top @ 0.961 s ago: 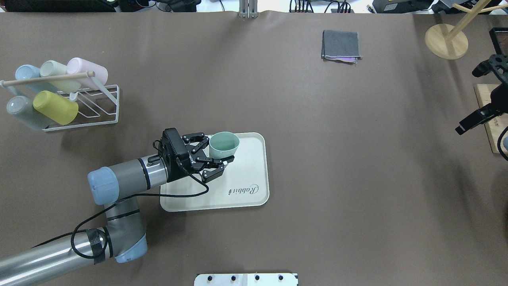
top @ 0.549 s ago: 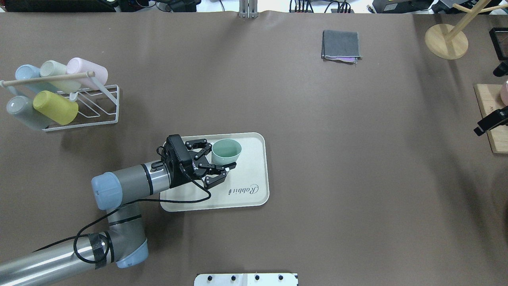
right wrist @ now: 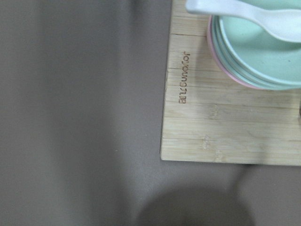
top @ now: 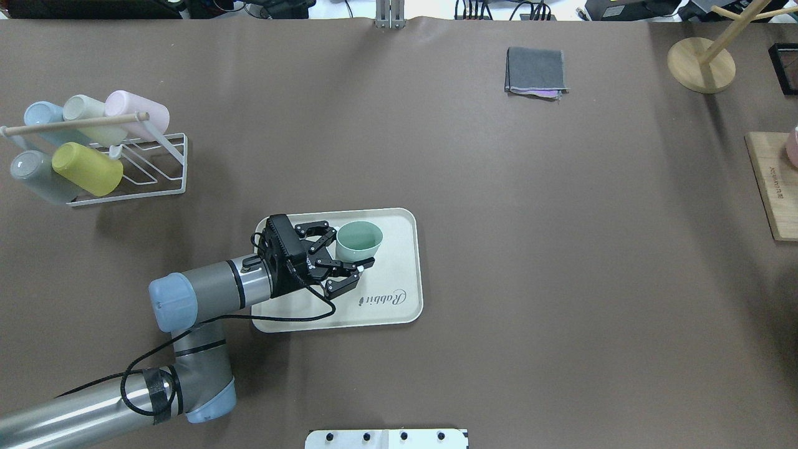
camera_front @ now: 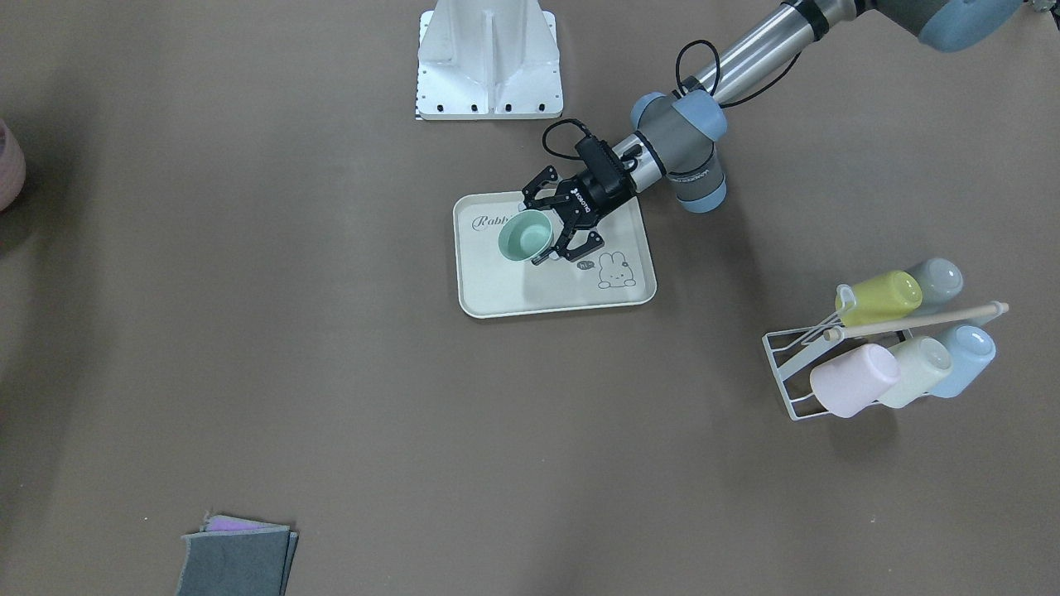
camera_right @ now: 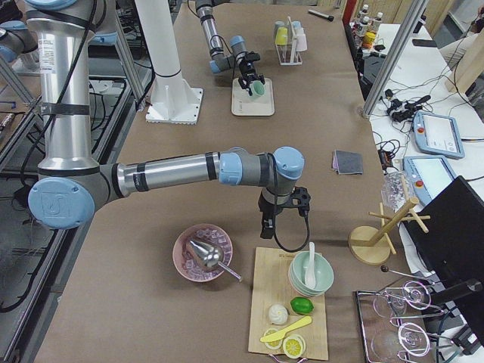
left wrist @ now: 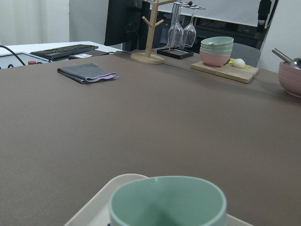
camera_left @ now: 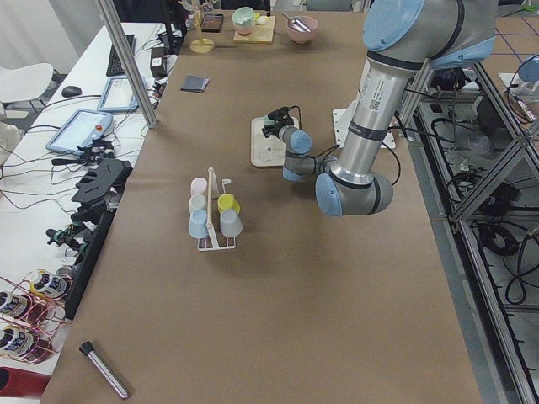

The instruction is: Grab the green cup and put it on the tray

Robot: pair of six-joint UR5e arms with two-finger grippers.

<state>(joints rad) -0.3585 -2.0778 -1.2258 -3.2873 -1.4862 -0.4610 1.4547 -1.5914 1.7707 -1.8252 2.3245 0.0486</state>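
Note:
The pale mint green cup (top: 359, 237) stands upright, mouth up, on the right half of the cream "Rabbit" tray (top: 393, 274). My left gripper (top: 353, 245) reaches in from the left and low, its fingers on both sides of the cup and shut on it. The front-facing view shows the same grip on the green cup (camera_front: 523, 237) over the tray (camera_front: 530, 294). In the left wrist view the cup's rim (left wrist: 167, 202) fills the bottom. My right gripper (camera_right: 266, 224) shows only in the exterior right view, beside the wooden board; it is open.
A white wire rack (top: 149, 168) with several pastel cups stands at the far left. A folded grey cloth (top: 536, 70) lies at the back. A wooden stand base (top: 701, 65) and a wooden board (top: 772, 184) sit at the right, with stacked bowls (right wrist: 263, 52).
The left gripper has carried the green cup slightly right and toward the robot, lowering it a little. The right arm has left the overhead view at the right edge.

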